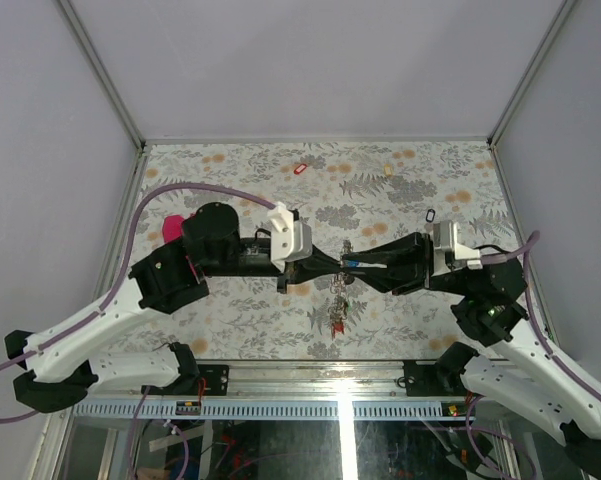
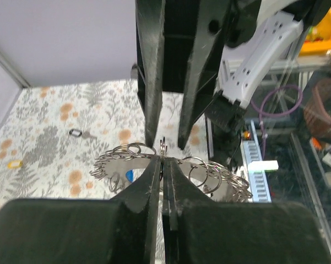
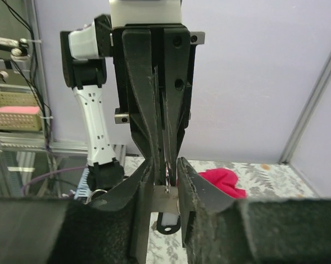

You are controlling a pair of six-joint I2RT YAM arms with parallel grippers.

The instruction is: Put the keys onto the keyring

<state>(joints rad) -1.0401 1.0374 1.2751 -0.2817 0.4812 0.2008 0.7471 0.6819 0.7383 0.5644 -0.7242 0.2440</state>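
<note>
My left gripper and right gripper meet tip to tip above the table's middle. The keyring hangs between them, its keys dangling below. In the left wrist view my left gripper is shut on the keyring, which is fringed with small wire rings and a blue tag. In the right wrist view my right gripper is partly open around a flat silver key with a black tag hanging under it, right against the left gripper's fingers.
Loose keys lie on the flowered table: red tag, cream tag, black tag, which also shows in the left wrist view. The magenta cloth lies at the left behind my left arm. Grey walls close in the table.
</note>
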